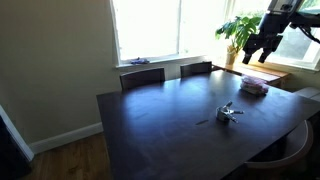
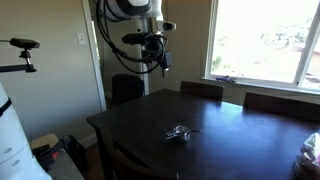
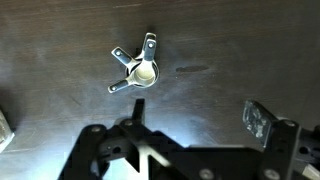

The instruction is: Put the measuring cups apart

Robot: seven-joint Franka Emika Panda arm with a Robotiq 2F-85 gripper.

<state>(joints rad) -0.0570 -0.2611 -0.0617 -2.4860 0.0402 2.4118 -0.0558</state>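
The measuring cups (image 3: 140, 68) are small shiny metal cups nested together with flat handles fanned out, lying on the dark table (image 1: 170, 115). They show in both exterior views, near the table's middle (image 1: 229, 113) (image 2: 179, 132). My gripper (image 1: 262, 45) hangs high above the table, well apart from the cups, also seen in an exterior view (image 2: 156, 55). In the wrist view the gripper (image 3: 190, 125) is open and empty, with the cups far below and up-left of the fingers.
A pinkish bulky plastic bag lies near the table's far corner. Chairs (image 1: 142, 77) stand along the window side. A potted plant (image 1: 238, 30) is by the window. A camera on a horizontal arm is beside the table.
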